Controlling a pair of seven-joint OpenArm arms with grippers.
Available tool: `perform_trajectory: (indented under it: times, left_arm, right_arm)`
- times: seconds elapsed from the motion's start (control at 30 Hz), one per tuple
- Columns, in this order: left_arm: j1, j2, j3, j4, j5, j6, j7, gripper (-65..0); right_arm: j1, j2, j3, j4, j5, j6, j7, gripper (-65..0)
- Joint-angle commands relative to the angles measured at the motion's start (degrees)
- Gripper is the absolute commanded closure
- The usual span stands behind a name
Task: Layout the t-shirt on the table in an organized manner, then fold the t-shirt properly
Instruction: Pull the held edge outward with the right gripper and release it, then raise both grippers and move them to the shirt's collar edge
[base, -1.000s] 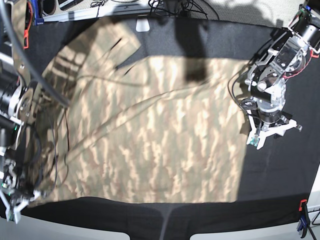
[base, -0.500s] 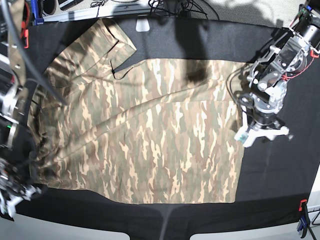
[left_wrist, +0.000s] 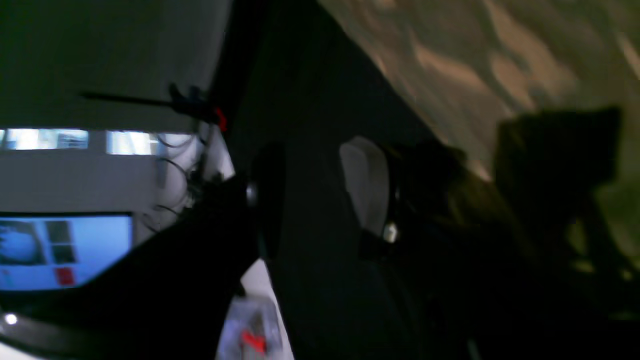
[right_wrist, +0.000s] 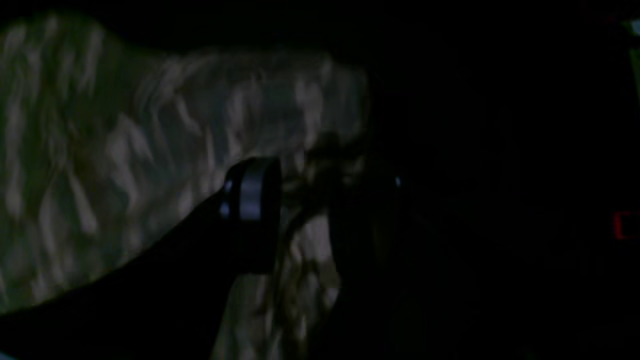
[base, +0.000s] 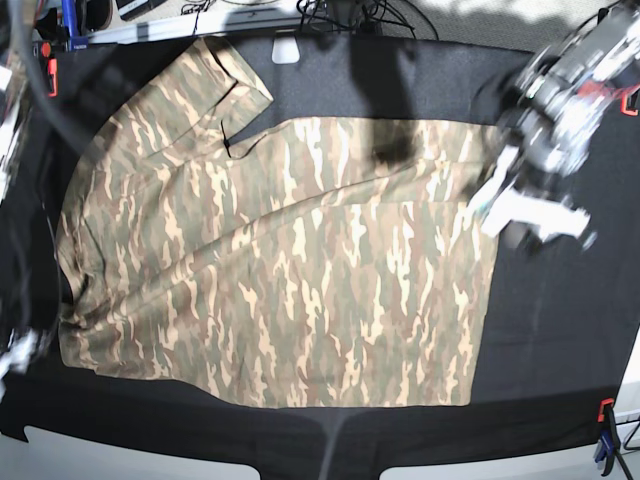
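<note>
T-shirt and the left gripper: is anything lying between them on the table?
Nothing visible. The left gripper hangs beside the t-shirt at its edge, with only bare black table between them. No loose items lie on the cloth there. The wrist views are too dark and blurred to add more.

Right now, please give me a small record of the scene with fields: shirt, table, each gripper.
shirt: camouflage t-shirt spread mostly flat, some creases, one sleeve toward the top left of the base view
table: black cloth table, bare at right and near edge
left gripper: left gripper blurred beside the shirt's right edge, jaws apart, nothing held
right gripper: right gripper open, over the shirt's edge
</note>
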Motion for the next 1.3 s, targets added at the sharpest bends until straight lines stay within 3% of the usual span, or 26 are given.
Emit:
perform_trajectory:
  times: [0.0, 0.13, 0.27, 0.57, 0.77, 1.03, 1.27]
  left_arm:
    - [1.0, -2.2, -0.5, 1.9, 0.3, 0.7, -0.3, -20.0]
    - [8.5, -7.1, -0.5, 4.2, 2.5, 0.7, -0.7, -20.0]
    - [16.5, -8.9, -0.4, 4.4, 10.6, 0.4, -2.9, -20.0]
    - [20.9, -6.7, -0.4, 4.3, 15.8, -0.7, -11.5, -20.0]
    - [20.9, -4.0, -0.4, 2.7, 15.2, -9.3, -15.9, -17.6]
    - [17.2, -0.4, -0.4, -4.6, 16.1, -9.4, -15.7, -17.7]
    - [13.6, 0.2, -0.4, -9.2, 16.6, -9.2, -16.6, -17.6]
  right_arm:
    - [-0.3, 1.2, 0.6, 3.7, 1.0, 0.1, 0.6, -27.5]
    - [-10.2, 0.9, 3.4, 15.9, 3.4, -0.1, -2.6, -27.5]
    - [-17.7, 0.8, 10.3, 26.4, 10.0, 0.0, -6.8, -27.5]
    - [-30.5, -0.5, 27.4, 48.7, 17.5, 0.3, -16.7, -27.5]
    - [-41.0, -7.3, 32.8, 58.9, 17.5, 0.3, -16.7, -27.5]
    - [-50.1, -16.3, 33.4, 72.8, 17.5, 0.3, -16.7, -27.5]
    - [-56.7, -21.4, 33.4, 80.7, 19.4, 0.3, -17.3, -27.5]
